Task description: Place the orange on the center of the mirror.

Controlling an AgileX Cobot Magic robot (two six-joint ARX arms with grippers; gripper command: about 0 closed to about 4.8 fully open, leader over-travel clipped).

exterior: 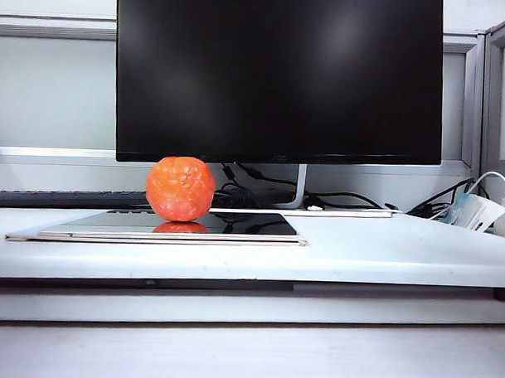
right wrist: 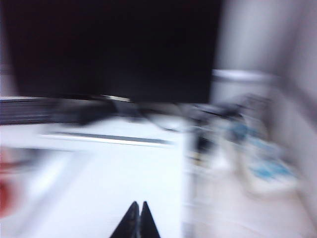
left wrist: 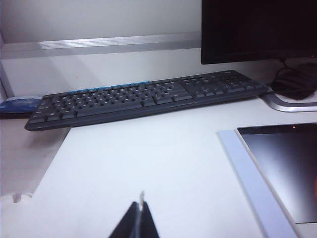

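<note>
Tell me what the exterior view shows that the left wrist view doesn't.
Only the exterior view shows the whole orange resting on the mirror, plus the cables behind it. Only the left wrist view shows the left pincer, shut over bare table, and the keyboard keys from above. Both share the mirror, keyboard and monitor. The right pincer, shut, appears in neither.

One orange (exterior: pixel 180 188), one mirror (exterior: pixel 185 225), one monitor (exterior: pixel 280 74), one keyboard (left wrist: pixel 143 96), one desk (exterior: pixel 383 252), and two grippers, the left gripper (left wrist: pixel 140 218) and right gripper (right wrist: pixel 138 219), each pressed closed.
</note>
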